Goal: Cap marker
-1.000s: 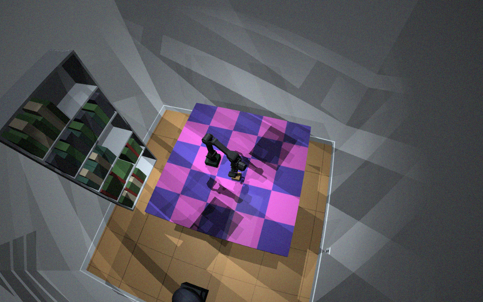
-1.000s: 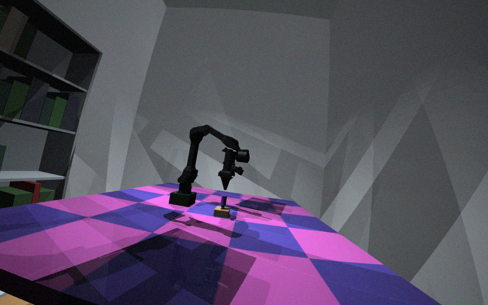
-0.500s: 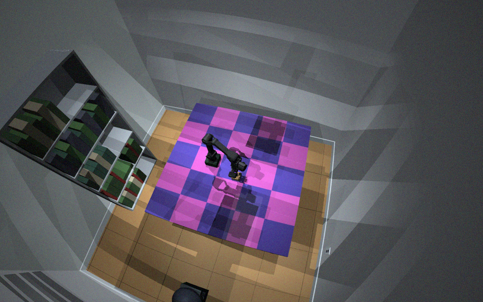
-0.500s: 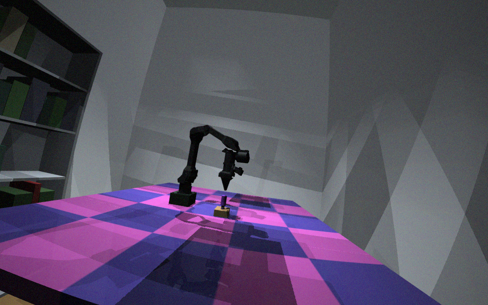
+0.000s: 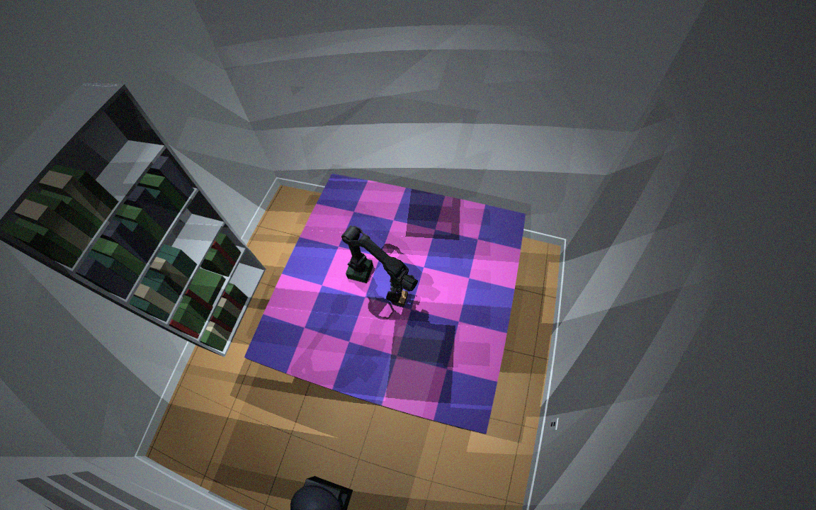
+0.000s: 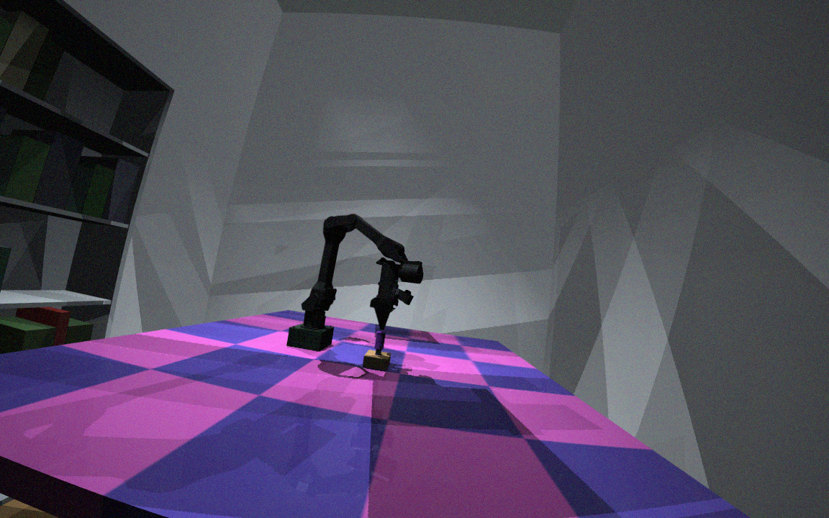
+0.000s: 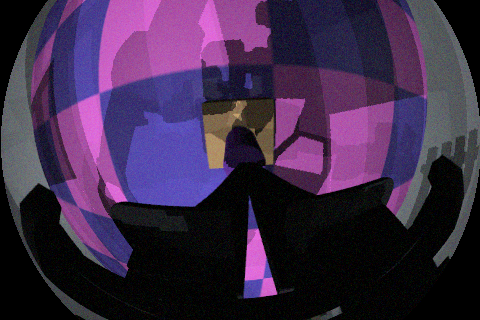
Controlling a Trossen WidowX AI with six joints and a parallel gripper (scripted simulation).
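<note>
The tan holder block (image 5: 400, 304) (image 6: 376, 362) (image 7: 215, 154) sits on the table, with the marker upright in it. The purple cap (image 6: 379, 339) (image 7: 243, 149) is on top of the marker, upright and in line with it. A short dark piece of the marker (image 6: 378, 352) shows between cap and block. Whether the cap is fully seated cannot be told. My gripper (image 6: 381, 328) (image 7: 246, 170) points straight down and is shut with nothing between its fingers. Its closed fingertips are at the top of the cap, seemingly touching it. They hide part of the cap's top in the wrist view.
The checkered pink and blue table (image 5: 360, 374) (image 6: 211, 450) carries the arm's base (image 5: 359, 273) (image 6: 309, 337) to the left of the block. A bookshelf (image 5: 173, 279) (image 6: 50, 299) stands left of the table. A dark object (image 5: 321, 496) stands on the floor beyond the table.
</note>
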